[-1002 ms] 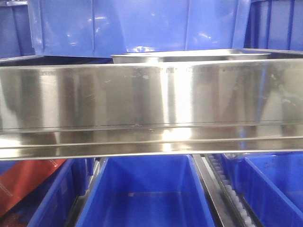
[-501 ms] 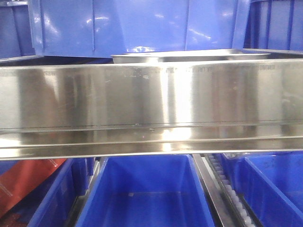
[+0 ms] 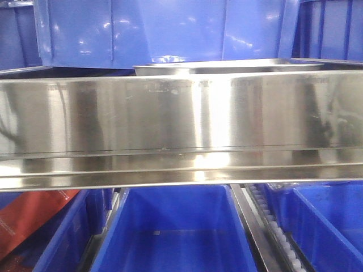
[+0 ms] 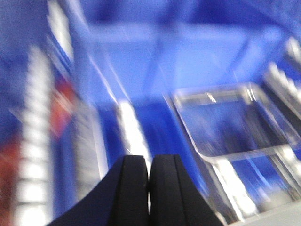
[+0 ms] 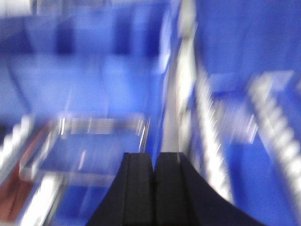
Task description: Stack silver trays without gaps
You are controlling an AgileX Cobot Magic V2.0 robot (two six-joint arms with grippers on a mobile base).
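Observation:
Only the thin flared rim of a silver tray shows in the front view, behind the wide steel rail. The left wrist view is motion-blurred; a silver tray lies ahead and to the right of my left gripper, which is shut with nothing between its black fingers. In the equally blurred right wrist view, a silver tray sits ahead and to the left of my right gripper, shut and empty too. Neither gripper touches a tray. No arm shows in the front view.
A long brushed-steel rail spans the front view. Blue bins stand behind it and below it. A red object lies at lower left. Roller tracks run between the bins.
Dark reflections on the steel rail have shifted slightly. The tray rim behind the rail and the bins have not moved.

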